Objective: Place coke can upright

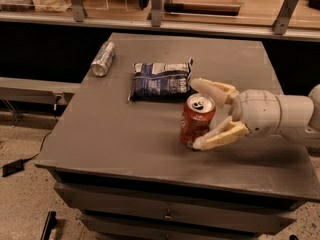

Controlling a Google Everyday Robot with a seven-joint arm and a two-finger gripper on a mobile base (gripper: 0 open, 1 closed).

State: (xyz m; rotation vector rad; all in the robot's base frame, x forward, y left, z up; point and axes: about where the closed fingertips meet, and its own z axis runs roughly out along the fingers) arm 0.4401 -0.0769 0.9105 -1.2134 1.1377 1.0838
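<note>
Upright now: coke can between spread fingers

Centre-right of the frame, the coke can [194,125] stands upright on the grey table [125,134], its silver top with the opening facing up. Its far side is hidden by its own body, and the lettering is too soft to read.

The gripper [199,115] reaches in from the right at can height. Its 2 pale fingers [216,90] are spread wide, 1 behind the can's top and 1 in front near its base, so the can sits between them. They bracket it and do not visibly squeeze it. Whether the near fingertip touches the base cannot be told, since its tip overlaps the can's foot. The white arm [280,116] behind it is cut off by the right edge of the frame.

Just beyond the can, toward the middle top, a dark blue bag [161,80] lies flat; the far finger covers its right corner. Well apart, at upper left, a silver can [103,59] lies on its side near the table's edge.

Below the tabletop, a drawer front [165,215] runs off the bottom. At lower left, a small dark object [12,167] lies on the floor, too dim to identify.
</note>
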